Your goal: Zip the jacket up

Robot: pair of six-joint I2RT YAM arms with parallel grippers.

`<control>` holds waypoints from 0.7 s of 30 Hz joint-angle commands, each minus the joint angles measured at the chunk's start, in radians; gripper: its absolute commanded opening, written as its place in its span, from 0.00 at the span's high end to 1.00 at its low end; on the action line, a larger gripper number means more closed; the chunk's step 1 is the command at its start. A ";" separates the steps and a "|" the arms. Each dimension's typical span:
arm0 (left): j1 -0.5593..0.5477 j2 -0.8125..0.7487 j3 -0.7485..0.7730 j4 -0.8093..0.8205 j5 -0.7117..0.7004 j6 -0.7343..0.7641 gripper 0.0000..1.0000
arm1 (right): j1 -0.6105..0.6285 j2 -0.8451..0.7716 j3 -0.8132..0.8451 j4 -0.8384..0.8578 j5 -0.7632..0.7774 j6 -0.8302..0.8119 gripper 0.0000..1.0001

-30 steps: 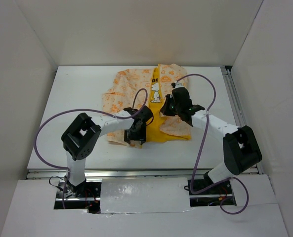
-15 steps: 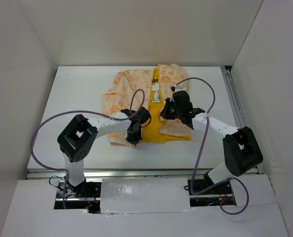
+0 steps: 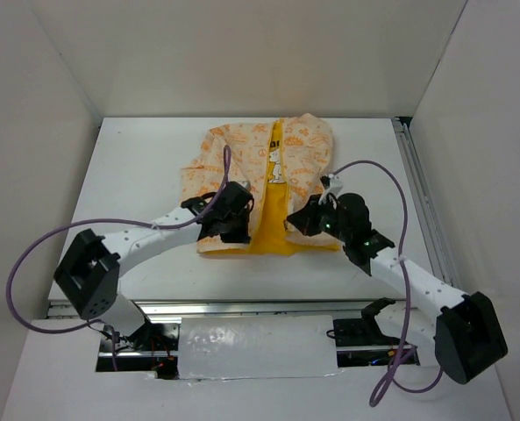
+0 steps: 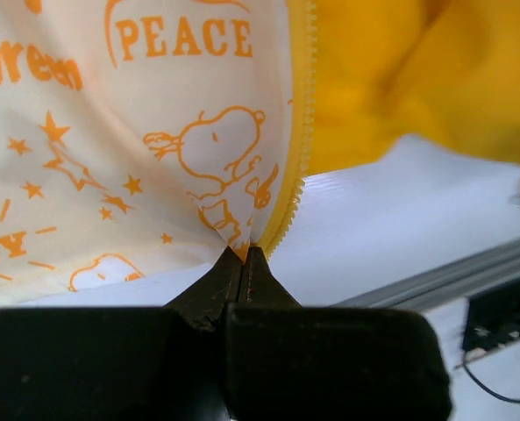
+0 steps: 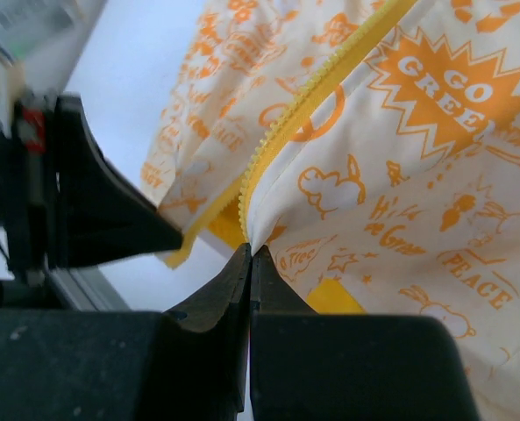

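Observation:
The jacket (image 3: 233, 153) lies open-fronted on the white table, cream with orange print, its yellow lining (image 3: 271, 226) showing down the middle. My left gripper (image 3: 238, 235) is shut on the bottom corner of the left front panel (image 4: 154, 132), right beside the yellow zipper strip (image 4: 299, 132). My right gripper (image 3: 296, 221) is shut on the bottom corner of the right front panel (image 5: 400, 158), at the lower end of its zipper strip (image 5: 312, 96). The two corners sit a short way apart near the hem. In the right wrist view the left gripper's dark fingers (image 5: 110, 219) show close by.
A metal rail (image 3: 242, 307) runs along the table's near edge and another rail (image 3: 417, 193) along the right side. White walls enclose the table on three sides. Purple cables (image 3: 40, 254) loop from both arms.
My left gripper has closed on the left panel's bottom corner. The right gripper has pulled its panel corner nearer and higher, folding the right panel over the lining. Both arms have stretched out higher.

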 commanded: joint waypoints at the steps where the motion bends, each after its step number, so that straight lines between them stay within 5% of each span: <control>1: 0.000 -0.115 -0.044 0.141 0.051 -0.004 1.00 | 0.002 -0.110 -0.109 0.215 -0.108 0.030 1.00; 11: -0.002 -0.345 -0.223 0.549 0.075 -0.110 1.00 | 0.044 -0.219 -0.373 0.703 -0.079 0.232 1.00; 21: -0.005 -0.368 -0.257 0.715 0.110 -0.113 1.00 | 0.099 -0.267 -0.397 0.839 -0.085 0.246 1.00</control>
